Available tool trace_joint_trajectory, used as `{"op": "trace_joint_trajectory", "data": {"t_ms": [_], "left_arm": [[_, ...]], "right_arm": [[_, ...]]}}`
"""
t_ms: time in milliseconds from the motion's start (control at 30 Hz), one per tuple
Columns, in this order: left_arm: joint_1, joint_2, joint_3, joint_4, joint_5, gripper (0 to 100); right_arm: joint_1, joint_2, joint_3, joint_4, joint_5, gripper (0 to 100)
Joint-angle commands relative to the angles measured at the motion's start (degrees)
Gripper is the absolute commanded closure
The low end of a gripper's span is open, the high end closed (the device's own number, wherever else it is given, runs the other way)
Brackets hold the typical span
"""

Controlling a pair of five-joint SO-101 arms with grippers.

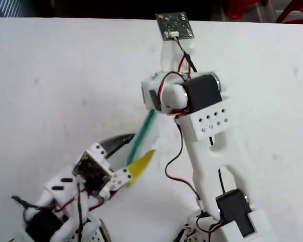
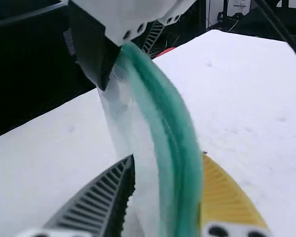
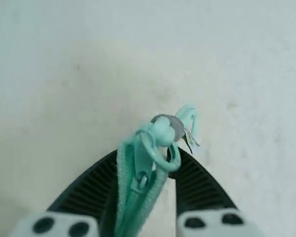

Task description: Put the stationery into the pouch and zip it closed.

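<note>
**Pouch held by the right gripper**

The right gripper (image 3: 150, 154) is clamped on the zipper end of the pouch (image 3: 133, 207). Its two black ribbed fingers press on either side of the teal zipper band, and the ring-shaped zipper pull (image 3: 160, 150) stands just past their tips. From above, that arm's wrist block covers this end of the pouch.

The left gripper (image 2: 167, 159) is open around the pouch farther along, with a black ribbed finger (image 2: 103, 202) on one side and a ridged yellow finger (image 2: 227, 197) on the other. Between them run the soft teal band and a cloudy, see-through wall. Both are blurred up close, and what lies inside cannot be made out. How far the zipper is drawn is also unclear.

In the high view the pouch is a thin green strip between the two arms, over the white, faintly marked table (image 1: 65, 75). Whether its lower edge touches the table cannot be told.
</note>
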Motion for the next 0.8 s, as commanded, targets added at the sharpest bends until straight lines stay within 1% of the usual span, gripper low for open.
{"op": "trace_joint_trajectory", "data": {"t_ms": [0,33,67,133,200,333,467,567,633,667,700,767], "left_arm": [[-0.84,-0.13,-18.73,15.30,-0.18,77],[-0.92,-0.13,-21.19,17.85,-0.26,76],[-1.45,-0.13,-21.98,18.46,-0.53,76],[-4.53,-0.13,-20.57,16.79,-0.70,76],[-8.31,-0.13,-18.02,13.54,-0.53,77],[-15.43,-0.13,-9.93,3.96,-0.26,77],[-18.68,-0.13,-1.14,-5.63,-0.26,77],[-18.51,-0.13,-0.62,-5.98,-0.26,77],[-17.10,-0.13,-2.55,-2.73,-0.62,76],[-15.16,-0.13,-3.96,-0.35,-0.88,76],[-12.35,-0.13,-5.45,2.29,-2.64,76],[-5.14,-0.13,-7.82,6.95,-5.71,75]], "right_arm": [[-2.24,1.63,-9.58,-1.89,0.44,98.1],[-2.95,3.03,-11.69,-2.68,0.70,98.1],[-3.65,4.62,-13.63,-3.74,0.70,98.1],[-4.97,7.96,-17.76,-6.37,0.79,98.1],[-5.76,11.47,-22.15,-9.19,1.05,98.1],[-5.49,19.38,-27.60,-11.82,5.63,98.1],[0.84,27.82,-27.78,-11.12,7.03,98.1],[6.11,32.48,-27.96,-8.57,12.57,98.1],[9.36,35.12,-27.96,-7.34,15.38,98.1],[11.12,36.26,-27.78,-7.25,15.56,98.1],[12.62,37.49,-27.78,-7.43,15.56,98.1],[15.08,39.96,-28.22,-7.69,15.82,98.1]]}}
